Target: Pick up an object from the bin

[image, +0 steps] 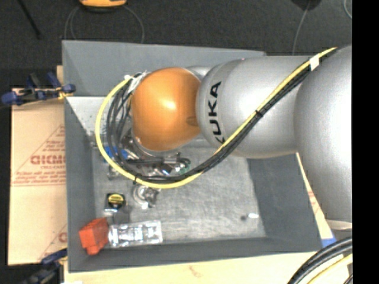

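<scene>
My gripper [144, 194] reaches down into the left part of the bin, just under the orange cover and its cables. A small yellow and black thing [115, 200] lies on the bin floor close to its left. In front of it, near the bin's front wall, lies a clear plastic packet [135, 234] with shiny contents. An orange-red block [93, 236] sits at the packet's left end, in the front left corner. Nothing can be made out in the gripper.
A tiny white scrap [253, 216] and a dark speck lie on the bin floor at the front right. The thick silver arm spans the bin from the right and hides its back half.
</scene>
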`<state>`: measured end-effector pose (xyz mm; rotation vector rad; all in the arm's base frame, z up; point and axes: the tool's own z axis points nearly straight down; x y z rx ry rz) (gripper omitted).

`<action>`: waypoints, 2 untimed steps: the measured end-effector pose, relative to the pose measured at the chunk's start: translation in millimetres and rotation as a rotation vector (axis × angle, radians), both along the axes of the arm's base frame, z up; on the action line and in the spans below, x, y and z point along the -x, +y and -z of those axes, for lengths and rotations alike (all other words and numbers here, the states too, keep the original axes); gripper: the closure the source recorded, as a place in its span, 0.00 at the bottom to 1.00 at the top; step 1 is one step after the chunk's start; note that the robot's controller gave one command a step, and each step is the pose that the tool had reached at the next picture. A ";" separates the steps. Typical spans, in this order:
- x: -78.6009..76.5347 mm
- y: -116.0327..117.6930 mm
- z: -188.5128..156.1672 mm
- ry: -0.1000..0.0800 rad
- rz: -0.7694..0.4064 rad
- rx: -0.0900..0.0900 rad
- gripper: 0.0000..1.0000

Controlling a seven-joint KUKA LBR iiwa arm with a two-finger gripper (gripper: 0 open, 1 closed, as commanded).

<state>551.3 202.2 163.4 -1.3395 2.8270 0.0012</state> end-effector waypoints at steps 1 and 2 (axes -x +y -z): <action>1.0 26.2 78.8 0.006 -0.338 0.007 0.00; 0.4 26.8 79.5 0.006 -0.335 0.006 1.00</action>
